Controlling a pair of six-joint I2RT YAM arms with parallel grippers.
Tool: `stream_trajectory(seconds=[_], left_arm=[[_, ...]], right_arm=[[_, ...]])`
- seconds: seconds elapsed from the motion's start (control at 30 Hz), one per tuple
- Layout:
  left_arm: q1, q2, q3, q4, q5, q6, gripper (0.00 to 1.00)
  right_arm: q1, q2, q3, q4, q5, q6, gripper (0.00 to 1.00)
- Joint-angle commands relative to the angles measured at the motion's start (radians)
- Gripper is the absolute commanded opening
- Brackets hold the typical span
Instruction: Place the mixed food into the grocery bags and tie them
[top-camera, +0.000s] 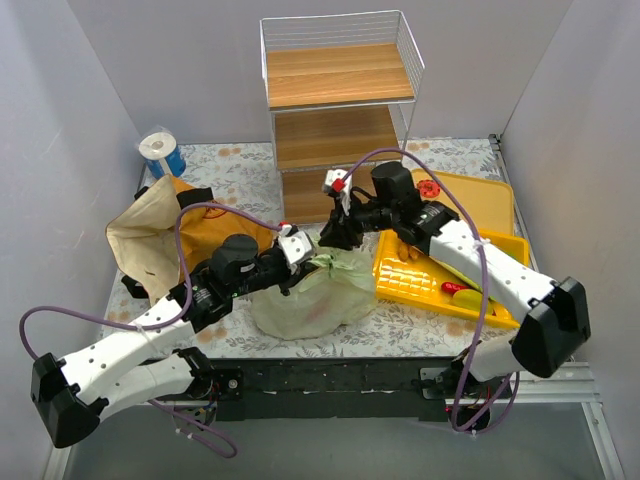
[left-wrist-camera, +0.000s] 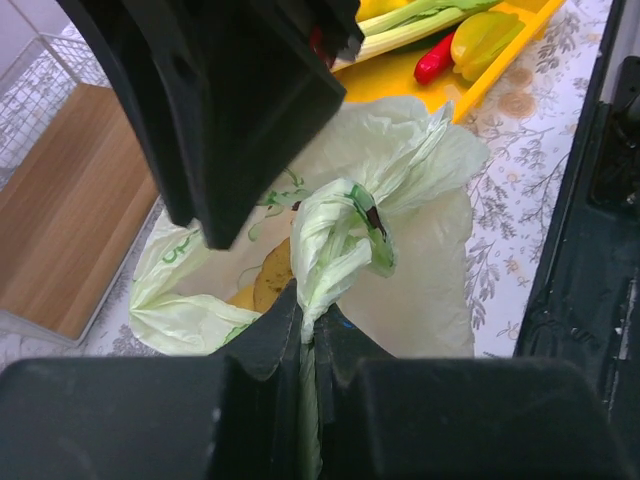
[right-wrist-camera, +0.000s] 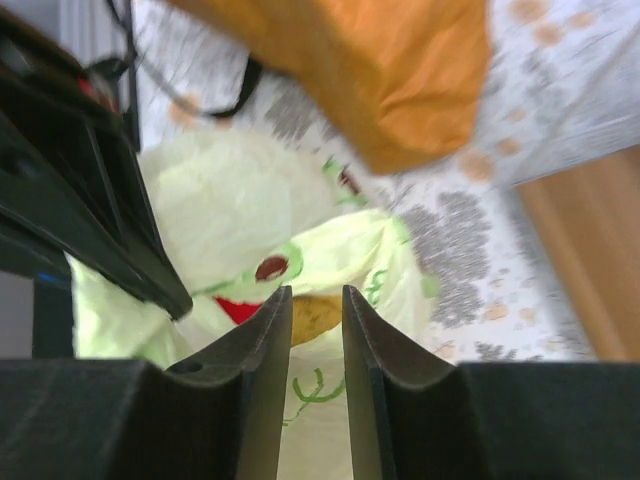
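The pale-green plastic bag (top-camera: 312, 292) lies at the table's front middle with food inside. My left gripper (top-camera: 298, 262) is shut on a twisted handle of the bag (left-wrist-camera: 335, 240), pinched at my jaws (left-wrist-camera: 312, 322). A tan potato (left-wrist-camera: 268, 277) shows in the bag's mouth. My right gripper (top-camera: 336, 238) hovers just above the bag with its jaws a little apart and nothing between them (right-wrist-camera: 316, 300); the potato (right-wrist-camera: 318, 316) and something red (right-wrist-camera: 236, 308) show below. The brown bag (top-camera: 170, 225) lies slumped at the left. A leek (left-wrist-camera: 415, 22), a red pepper (left-wrist-camera: 434, 58) and a yellow-green pepper (left-wrist-camera: 484, 36) lie on the yellow tray (top-camera: 400, 285).
A wire-and-wood shelf (top-camera: 340, 100) stands at the back middle. A blue-wrapped paper roll (top-camera: 160, 152) stands at the back left. A red-topped round piece (top-camera: 428, 187) lies on a second yellow tray (top-camera: 490, 200). Both arms meet over the table's front middle.
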Motion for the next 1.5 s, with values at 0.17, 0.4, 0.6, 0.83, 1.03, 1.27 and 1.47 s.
stream_trajectory(seconds=[0.17, 0.4, 0.6, 0.83, 1.03, 1.27, 1.47], left_arm=[[-0.021, -0.087, -0.07, 0.057, -0.161, 0.084, 0.0], [-0.019, -0.091, -0.087, 0.088, -0.207, 0.078, 0.0], [-0.021, -0.06, -0.095, 0.109, -0.191, -0.008, 0.0], [-0.019, -0.069, -0.101, 0.134, -0.181, -0.098, 0.0], [-0.019, -0.064, -0.109, 0.144, -0.162, -0.166, 0.0], [-0.019, -0.06, -0.109, 0.15, -0.182, -0.21, 0.0], [-0.019, -0.069, -0.121, 0.149, -0.187, -0.237, 0.0]], right_arm=[[0.001, 0.104, 0.032, -0.158, -0.365, -0.241, 0.31], [0.006, 0.083, -0.067, -0.092, -0.466, -0.219, 0.39], [0.015, 0.002, -0.202, 0.187, -0.443, -0.05, 0.52], [0.05, -0.069, -0.343, 0.467, -0.31, 0.096, 0.58], [0.082, -0.066, -0.351, 0.528, -0.241, 0.114, 0.59], [0.109, -0.072, -0.393, 0.661, -0.189, 0.188, 0.58], [0.112, -0.066, -0.416, 0.727, -0.14, 0.259, 0.25]])
